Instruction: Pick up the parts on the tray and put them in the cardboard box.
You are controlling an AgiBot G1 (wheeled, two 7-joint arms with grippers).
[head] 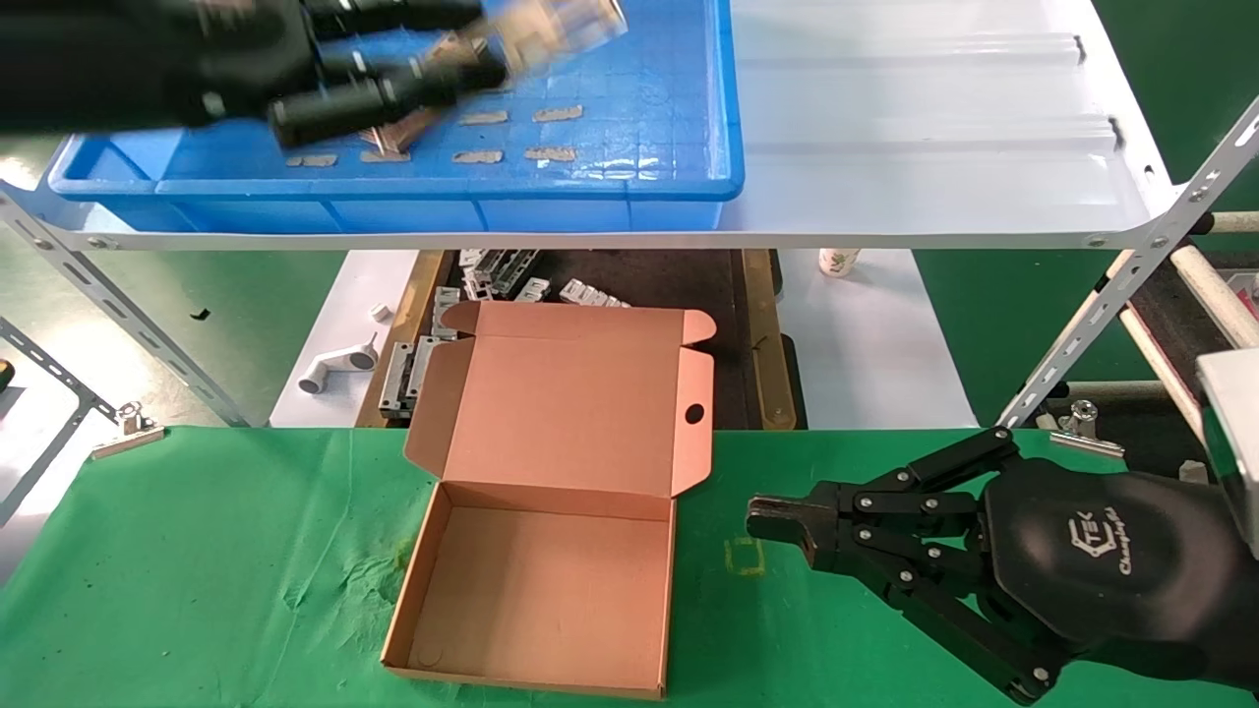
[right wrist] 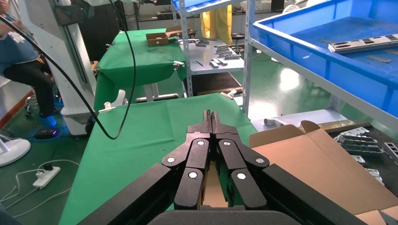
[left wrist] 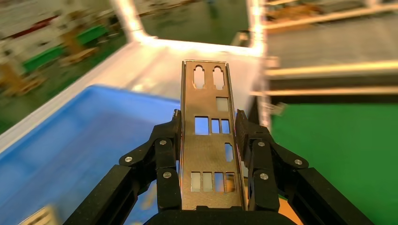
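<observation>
Right tool [head: 777, 521] ("TEK" logo), parked

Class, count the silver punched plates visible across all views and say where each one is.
2. One plate is held in the left gripper above the tray. Another plate lies in the tray, shown in the right wrist view. The left arm may hide more.

green table cloth [head: 246, 551], white shelf [head: 934, 147]

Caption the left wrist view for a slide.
Left gripper clamps a punched silver plate edgewise above the blue tray.
</observation>
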